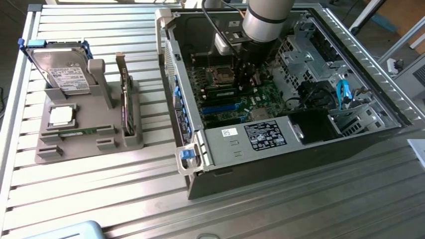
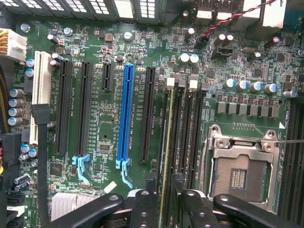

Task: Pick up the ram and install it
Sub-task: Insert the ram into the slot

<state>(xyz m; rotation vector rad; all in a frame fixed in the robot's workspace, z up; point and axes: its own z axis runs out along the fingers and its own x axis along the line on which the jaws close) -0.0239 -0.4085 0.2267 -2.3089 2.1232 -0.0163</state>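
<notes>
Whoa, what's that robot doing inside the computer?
A robot arm reaches down into the open computer case. Its gripper sits over the ram, a thin green stick standing on edge in a memory slot on the motherboard. The fingers look spread apart on either side of it, not squeezing.

- Desk (image 1: 265, 209): ribbed bare metal, dull silver.
- Computer case (image 1: 222, 154): smooth grey sheet metal with a faint sheen.
- Parts holder (image 1: 86, 144), at the exterior view's left: matt grey plastic.
- Hard drive (image 1: 63, 69): shiny metal lid, paper label.
- Motherboard (image 2: 109, 123): glossy green circuit board.
- Ram (image 2: 166, 142): thin green board edge.
- Fingers (image 2: 145, 209): matt black, plastic-looking.
- Processor socket (image 2: 237, 147): bright metal frame.
</notes>
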